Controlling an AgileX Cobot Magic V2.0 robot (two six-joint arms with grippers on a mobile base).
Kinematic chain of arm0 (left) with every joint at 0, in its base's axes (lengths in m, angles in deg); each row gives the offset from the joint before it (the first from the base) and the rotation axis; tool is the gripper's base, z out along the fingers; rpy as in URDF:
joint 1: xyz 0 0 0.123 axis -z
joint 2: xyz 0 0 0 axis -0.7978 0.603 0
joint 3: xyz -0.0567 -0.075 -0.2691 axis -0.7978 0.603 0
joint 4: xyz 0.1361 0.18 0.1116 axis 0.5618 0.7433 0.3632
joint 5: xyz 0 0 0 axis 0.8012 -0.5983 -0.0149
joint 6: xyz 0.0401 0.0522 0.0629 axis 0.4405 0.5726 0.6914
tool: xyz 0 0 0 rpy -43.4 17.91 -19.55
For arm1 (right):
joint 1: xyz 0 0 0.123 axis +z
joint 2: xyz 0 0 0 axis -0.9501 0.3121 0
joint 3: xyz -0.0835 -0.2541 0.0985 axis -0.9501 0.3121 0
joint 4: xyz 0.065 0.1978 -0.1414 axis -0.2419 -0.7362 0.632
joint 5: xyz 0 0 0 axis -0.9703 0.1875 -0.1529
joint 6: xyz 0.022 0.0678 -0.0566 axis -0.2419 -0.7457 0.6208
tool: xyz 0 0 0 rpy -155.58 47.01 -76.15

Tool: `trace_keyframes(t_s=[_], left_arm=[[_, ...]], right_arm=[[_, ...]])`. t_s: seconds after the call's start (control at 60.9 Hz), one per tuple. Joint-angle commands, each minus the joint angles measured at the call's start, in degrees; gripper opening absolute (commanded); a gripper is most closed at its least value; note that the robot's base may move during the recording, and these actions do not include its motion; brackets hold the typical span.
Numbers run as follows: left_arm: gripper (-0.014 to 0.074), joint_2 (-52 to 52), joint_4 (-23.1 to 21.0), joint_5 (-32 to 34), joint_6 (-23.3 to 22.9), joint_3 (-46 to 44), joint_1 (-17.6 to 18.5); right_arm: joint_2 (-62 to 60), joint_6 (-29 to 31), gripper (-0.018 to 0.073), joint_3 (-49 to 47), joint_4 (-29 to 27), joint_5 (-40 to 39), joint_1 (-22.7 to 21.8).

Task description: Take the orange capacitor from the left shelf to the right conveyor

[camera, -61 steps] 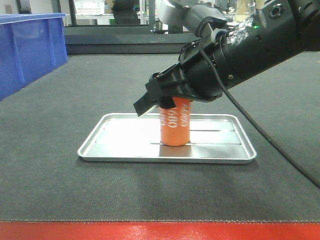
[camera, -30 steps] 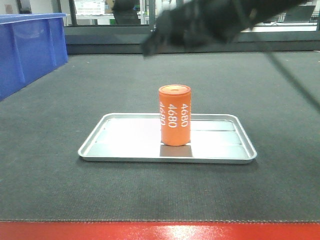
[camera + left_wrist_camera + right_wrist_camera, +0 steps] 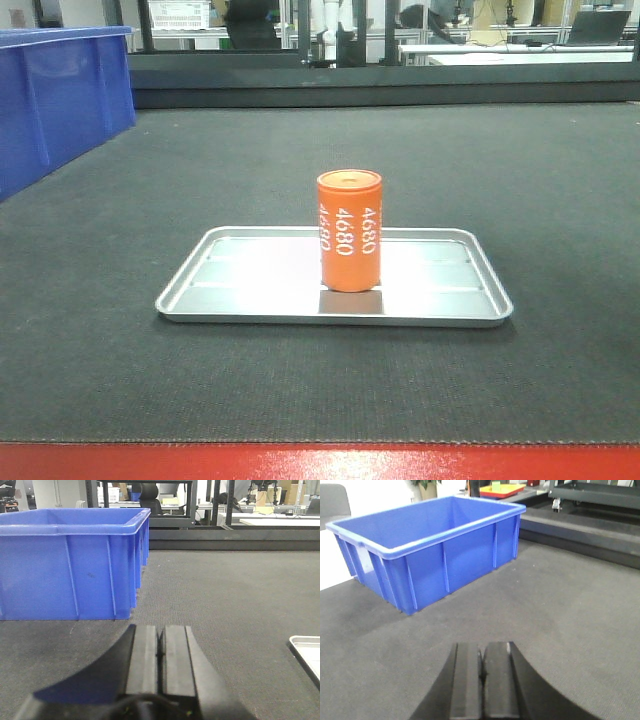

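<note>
**Orange capacitor standing alone on tray, both grippers closed elsewhere**

Orange capacitor (image 3: 350, 230): one, upright, white "4680" printed down its side. Stands in the middle of the silver tray (image 3: 240, 308), nothing touching it.

Silver tray: one, shallow, lying flat on the dark belt (image 3: 520, 170). A corner of it (image 3: 306, 647) shows at the right edge of the left wrist view.

Belt: one, dark grey textured matting, red front edge (image 3: 320, 462) along the bottom of the front view.

Blue bin: one in the front view (image 3: 55, 95), at the far left on the belt, well apart from the tray. One blue bin (image 3: 70, 565) also shows in the left wrist view and one (image 3: 430, 550) in the right wrist view; cannot tell whether these are the same bin.

Grippers: two, neither in the front view.
- Left gripper (image 3: 160, 657): jaws pressed together, nothing between them, low over bare matting with the bin ahead to its left. Capacitor not in its view.
- Right gripper (image 3: 481, 672): jaws closed together, empty, above bare matting, bin ahead to the left. Capacitor and tray not in its view.

Capacitor's position relative to either gripper cannot be fixed; no view holds both.
</note>
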Motion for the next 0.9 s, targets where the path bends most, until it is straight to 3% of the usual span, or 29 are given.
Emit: trace_keyframes(t_s=[0.0,0.394,0.476,0.558,0.706,0.788,0.886], left_arm=[[-0.0105,0.6,-0.3,5.2,0.0,-0.4,-0.1],[-0.0105,0.6,-0.3,5.2,0.0,-0.4,-0.1],[-0.0105,0.6,-0.3,5.2,0.0,-0.4,-0.1],[-0.0105,0.6,-0.3,5.2,0.0,-0.4,-0.1],[-0.0105,0.6,-0.3,5.2,0.0,-0.4,-0.1],[-0.0105,0.6,-0.3,5.2,0.0,-0.4,-0.1],[-0.0105,0.6,-0.3,5.2,0.0,-0.4,-0.1]], right_arm=[[-1.8,-0.1,0.0046,-1.8,-1.0,-0.2,-0.2],[-5.0,-0.2,0.0049,-1.8,-1.2,2.0,-0.2],[-6.5,1.1,0.0049,-1.8,-5.6,6.2,-0.2],[-8.6,9.3,0.0049,-1.8,-13.2,13.5,-0.2],[-14.5,33.2,0.0051,-1.7,-23.0,23.6,-0.3],[-17.9,38.8,0.0051,-1.6,-24.6,29.7,-1.5],[-22.8,39.2,0.0051,-0.3,-25.3,32.1,-5.3]])
